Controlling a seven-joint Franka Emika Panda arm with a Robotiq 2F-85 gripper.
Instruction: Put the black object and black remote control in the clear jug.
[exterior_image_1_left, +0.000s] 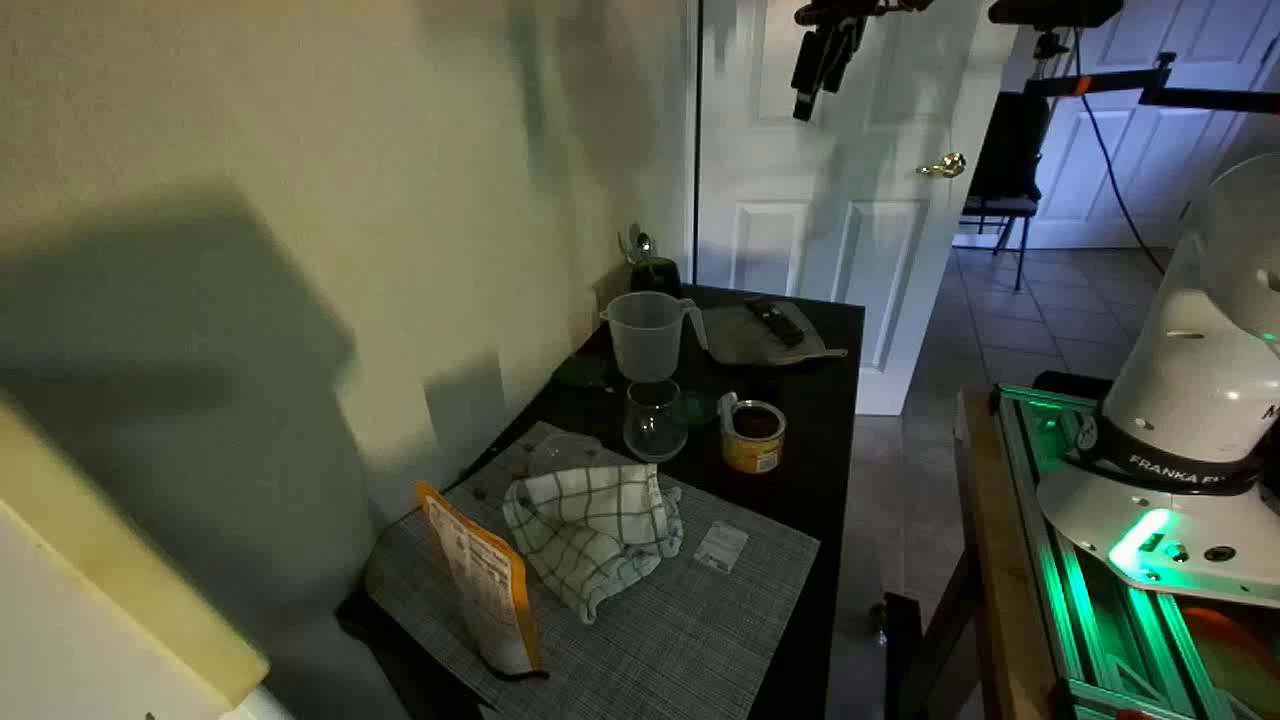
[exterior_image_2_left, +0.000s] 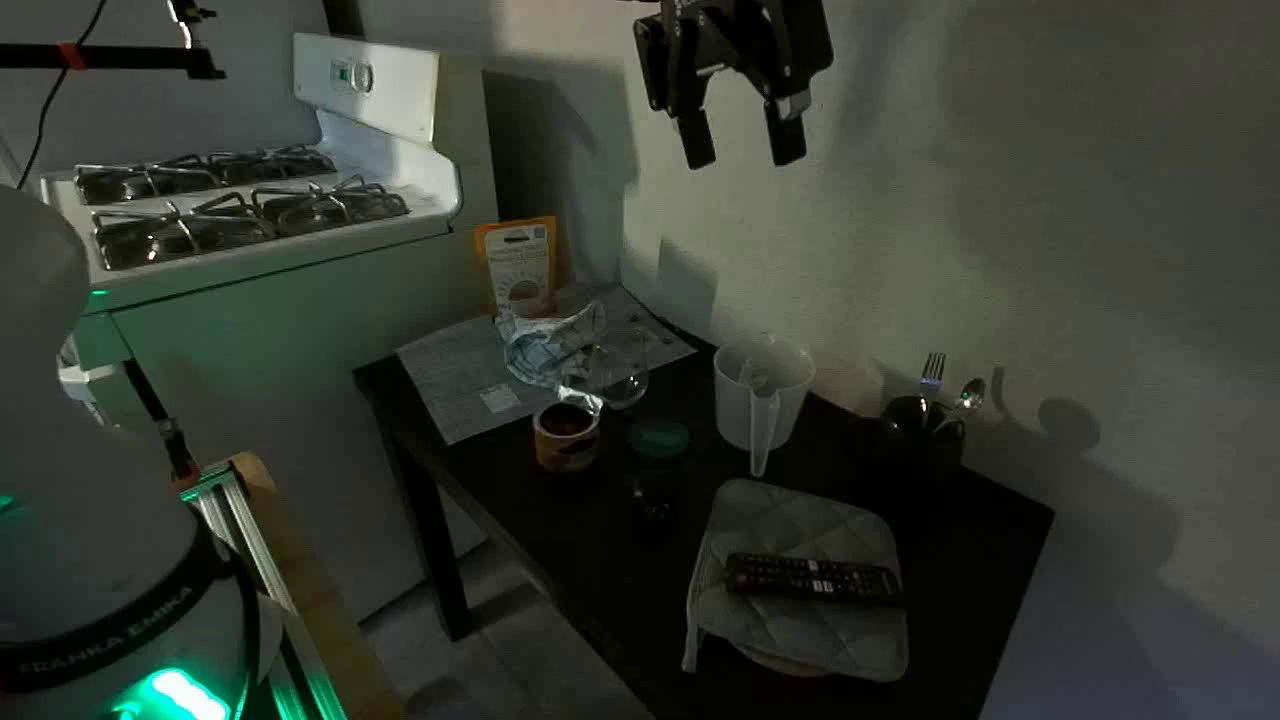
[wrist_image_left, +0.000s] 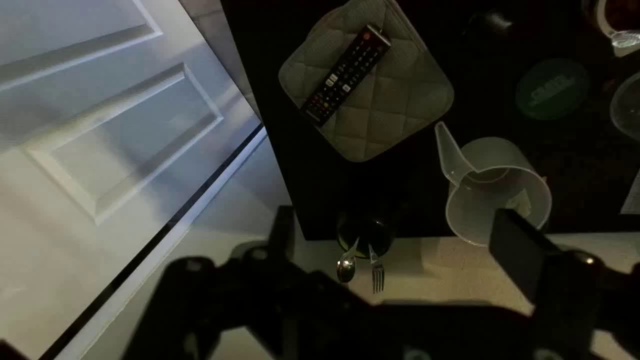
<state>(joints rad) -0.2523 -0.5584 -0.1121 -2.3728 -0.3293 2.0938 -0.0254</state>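
Note:
The clear jug (exterior_image_1_left: 643, 338) stands upright on the dark table in both exterior views (exterior_image_2_left: 738, 405). In the wrist view the jug (wrist_image_left: 467, 212) is at right, its mouth partly behind a finger; a pale patch shows at its wall. The black remote control (exterior_image_2_left: 812, 580) lies on a grey quilted pad, also in the wrist view (wrist_image_left: 346, 75) and an exterior view (exterior_image_1_left: 775, 322). A small dark object (exterior_image_2_left: 652, 507), probably the black object, sits on the table near the pad; the wrist view shows its faint glint (wrist_image_left: 495, 22). My gripper (exterior_image_2_left: 742, 150) is open and empty, high above the table.
A dark cutlery holder (exterior_image_2_left: 915, 435) with fork and spoon stands by the wall. An opened can (exterior_image_1_left: 753, 445), a stemless glass (exterior_image_1_left: 655, 430) and a green lid (wrist_image_left: 552, 89) are near the jug. A checked towel (exterior_image_1_left: 600, 530) and a pouch (exterior_image_1_left: 485, 585) are on the placemat (exterior_image_1_left: 700, 640).

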